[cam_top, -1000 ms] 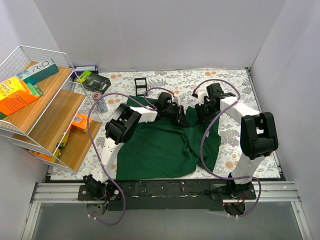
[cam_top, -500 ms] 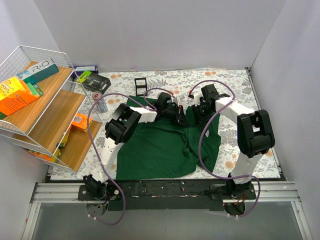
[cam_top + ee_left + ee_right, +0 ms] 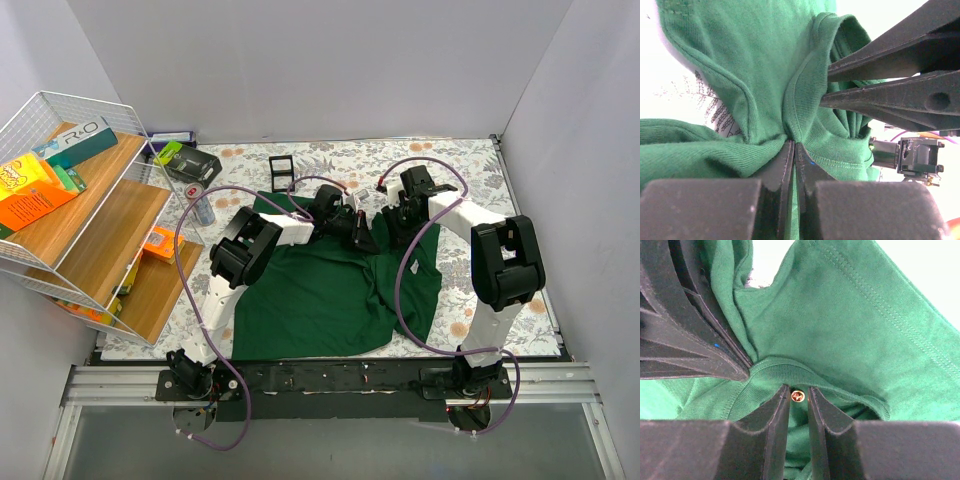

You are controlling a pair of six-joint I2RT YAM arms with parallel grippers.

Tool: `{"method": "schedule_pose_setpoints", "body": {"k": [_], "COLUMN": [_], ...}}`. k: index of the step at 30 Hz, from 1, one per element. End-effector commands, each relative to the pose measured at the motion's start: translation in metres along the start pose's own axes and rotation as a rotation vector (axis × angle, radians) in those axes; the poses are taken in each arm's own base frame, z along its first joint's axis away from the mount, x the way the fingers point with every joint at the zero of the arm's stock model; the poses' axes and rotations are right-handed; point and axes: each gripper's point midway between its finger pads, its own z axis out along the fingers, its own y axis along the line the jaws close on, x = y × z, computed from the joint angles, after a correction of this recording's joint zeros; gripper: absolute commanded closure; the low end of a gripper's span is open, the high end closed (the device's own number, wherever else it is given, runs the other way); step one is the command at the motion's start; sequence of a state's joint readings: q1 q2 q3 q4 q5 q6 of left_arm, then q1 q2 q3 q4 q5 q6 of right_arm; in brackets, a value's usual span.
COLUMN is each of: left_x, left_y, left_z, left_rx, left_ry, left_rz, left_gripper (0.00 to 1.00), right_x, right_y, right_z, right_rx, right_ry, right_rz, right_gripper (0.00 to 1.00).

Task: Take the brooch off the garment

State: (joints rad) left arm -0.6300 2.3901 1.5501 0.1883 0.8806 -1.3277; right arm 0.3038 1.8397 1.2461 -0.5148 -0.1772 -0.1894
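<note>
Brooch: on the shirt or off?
On: right wrist view shows the brooch on the shirt collar, between the right fingers.

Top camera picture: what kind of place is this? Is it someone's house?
Probably a robot test booth, not a house. Plain grey walls box in one table, and two robot arms, bolted to a metal rail at its edge, reach onto a green shirt.

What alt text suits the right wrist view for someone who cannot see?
A small gold brooch sits between the fingertips of the right gripper, on the collar of a green shirt. The left gripper pinches the cloth at upper left.
</note>
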Motion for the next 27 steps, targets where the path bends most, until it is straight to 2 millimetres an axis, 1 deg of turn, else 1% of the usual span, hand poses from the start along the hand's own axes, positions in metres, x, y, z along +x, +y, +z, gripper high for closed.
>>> {"method": "schedule_pose_setpoints", "body": {"k": [1,8,11,14,15,17,19,21,22,24,27], "left_x": [-0.002,-0.004,-0.002,-0.002,-0.002,-0.002,-0.001,-0.002,-0.002,-0.002,-0.003], "left_y": [-0.003,-0.004,-0.004,-0.003,-0.003,-0.003,-0.002,-0.004,-0.002,-0.003,-0.002], "left_z": [-0.013,-0.015,-0.014,-0.015,-0.016,-0.016,-0.016,-0.016,-0.016,-0.016,-0.015], "left_rx": [-0.028,-0.034,-0.035,-0.038,-0.041,-0.042,-0.044,-0.044,-0.047,-0.047,-0.047], "left_ry": [-0.004,-0.009,-0.006,-0.006,-0.008,-0.009,-0.009,-0.011,-0.012,-0.012,-0.014], "left_rz": [-0.002,0.006,0.007,0.006,0.008,0.008,0.006,0.010,0.007,0.010,0.010], "left_gripper": [1.00,1.00,1.00,1.00,1.00,1.00,1.00,1.00,1.00,1.00,1.00], "right_x": [-0.020,-0.010,-0.009,-0.008,-0.003,0.001,0.010,0.012,0.016,0.017,0.022], "right_y": [-0.003,-0.007,-0.006,-0.004,-0.004,-0.003,-0.001,0.002,0.006,0.013,0.025], "right_z": [-0.011,-0.008,-0.011,-0.020,-0.020,-0.024,-0.024,-0.027,-0.026,-0.027,-0.025], "right_rx": [0.031,0.050,0.052,0.059,0.059,0.060,0.058,0.050,0.045,0.028,0.010], "right_ry": [-0.058,-0.035,-0.036,-0.043,-0.032,-0.032,-0.012,-0.015,-0.007,-0.011,0.000], "right_rz": [-0.008,-0.018,-0.024,-0.038,-0.036,-0.046,-0.053,-0.067,-0.077,-0.095,-0.126], "right_gripper": [0.72,0.72,0.72,0.72,0.72,0.72,0.71,0.70,0.70,0.67,0.63]}}
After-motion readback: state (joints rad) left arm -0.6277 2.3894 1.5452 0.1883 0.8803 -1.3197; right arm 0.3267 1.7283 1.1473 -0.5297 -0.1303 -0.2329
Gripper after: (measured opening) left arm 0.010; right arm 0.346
